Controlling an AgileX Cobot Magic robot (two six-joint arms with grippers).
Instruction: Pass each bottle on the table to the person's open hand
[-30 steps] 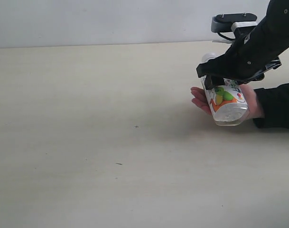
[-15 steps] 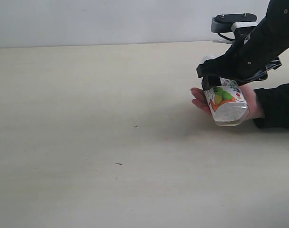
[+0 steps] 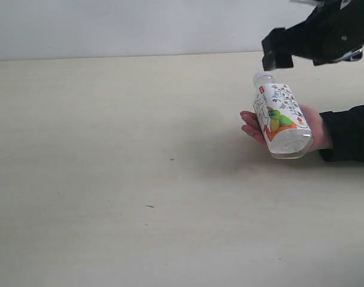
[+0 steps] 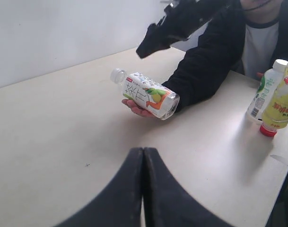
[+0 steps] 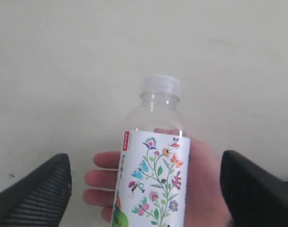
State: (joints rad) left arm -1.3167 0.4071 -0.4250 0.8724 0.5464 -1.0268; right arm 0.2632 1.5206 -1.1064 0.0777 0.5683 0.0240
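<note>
A small clear bottle [image 3: 280,116] with a colourful flowered white label lies tilted in the person's open hand [image 3: 250,127], white cap [image 5: 160,85] pointing away from the wrist. My right gripper [image 3: 277,52] hangs open just above it, touching nothing; its two fingers [image 5: 44,189] stand wide on either side of the bottle [image 5: 153,175]. My left gripper [image 4: 143,151] is shut and empty, high over the table [image 3: 110,149], and out of the exterior view. Beside the person stand a green-white bottle [image 4: 265,92] and a yellow bottle [image 4: 279,106] with its red cap at the lower end.
The person's black sleeve [image 3: 349,134] rests on the table at the right edge. A pale wall [image 3: 140,27] runs along the table's far side.
My right gripper has opened wider and lifted up and away from the bottle, which stays lying in the person's hand. The hand has not moved.
</note>
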